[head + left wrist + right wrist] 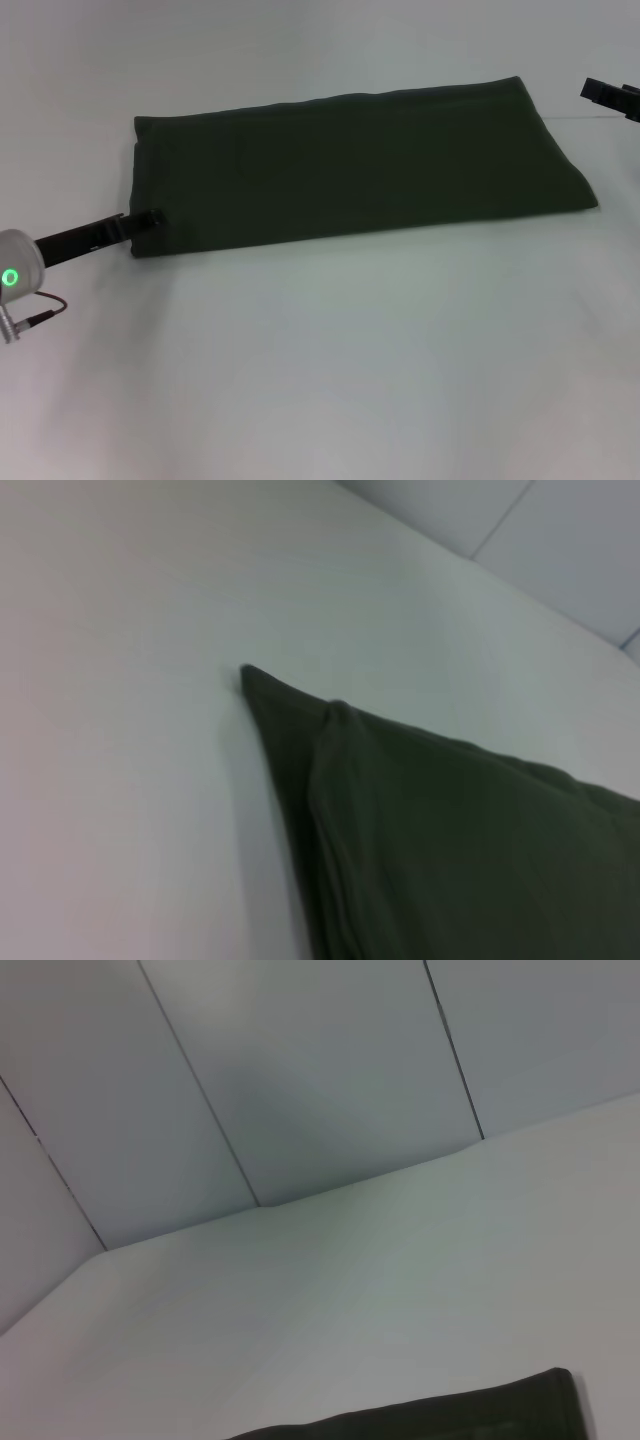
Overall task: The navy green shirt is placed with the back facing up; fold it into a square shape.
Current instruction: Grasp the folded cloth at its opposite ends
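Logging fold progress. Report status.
Left hand at near-left corner of dark olive-green cotton shirt. Right hand apart, far right. Shirt folded into long flat rectangle, not square. Nothing in way.

We see a white table point(330, 370) filling the frame, with the navy green shirt point(360, 165) lying folded flat across its upper middle.

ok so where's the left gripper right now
In the head view the left gripper is low at the near left corner of the navy green shirt, on the white table.
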